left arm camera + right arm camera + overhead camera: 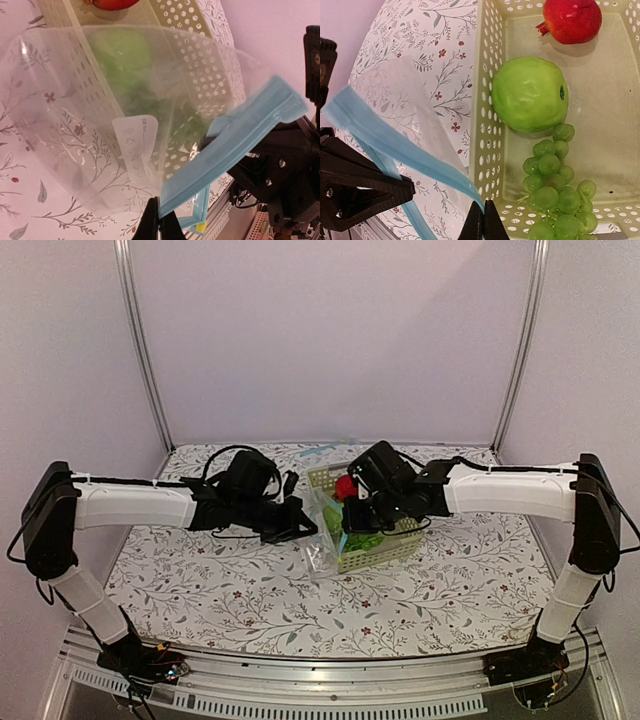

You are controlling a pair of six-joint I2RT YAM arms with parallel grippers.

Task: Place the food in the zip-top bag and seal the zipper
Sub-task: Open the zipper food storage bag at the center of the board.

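Note:
The food lies in a pale green basket [487, 100]: a round red fruit [571, 19] at its far end and a green apple [530, 95] beside it. The clear zip-top bag [100, 125] hangs just left of the basket [385, 545], held up between both arms. My left gripper [160, 222] is shut on one lip of the light blue zipper [240, 135]. My right gripper [484, 222] is shut on the other lip of the zipper [395, 145]. Between the two lips the mouth gapes. In the top view the grippers [298, 527] [350, 520] flank the bag [322, 540].
A bunch of green grapes [555, 190] lies in the basket next to the green apple. The table has a floral cloth [220, 590]. Metal frame posts [145, 350] and pale walls close off the back and sides.

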